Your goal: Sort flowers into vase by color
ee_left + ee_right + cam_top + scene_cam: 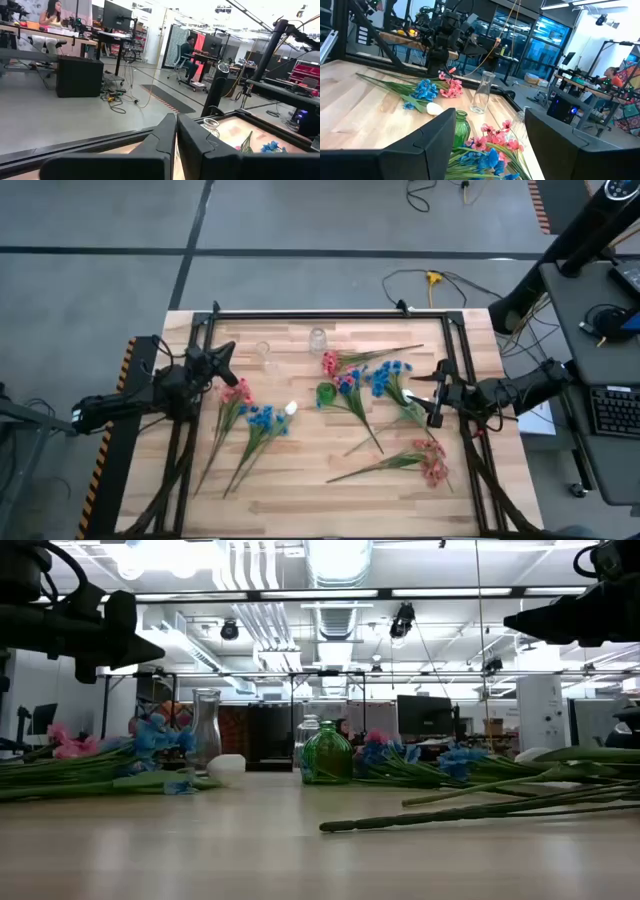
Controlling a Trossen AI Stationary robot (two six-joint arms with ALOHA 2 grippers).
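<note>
Right fingers [440,135] spread, empty, above the pink and blue flowers [487,147].

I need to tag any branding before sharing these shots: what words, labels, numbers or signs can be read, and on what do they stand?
None can be read.
Monitors and screens in the room behind the table: too small and blurred to read.
Glass vases and flowers: no labels show.

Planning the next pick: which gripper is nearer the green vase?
Right. The right gripper hovers open just past the blue blossoms beside the green vase; the left gripper, shut, sits farther off across the table.
</note>
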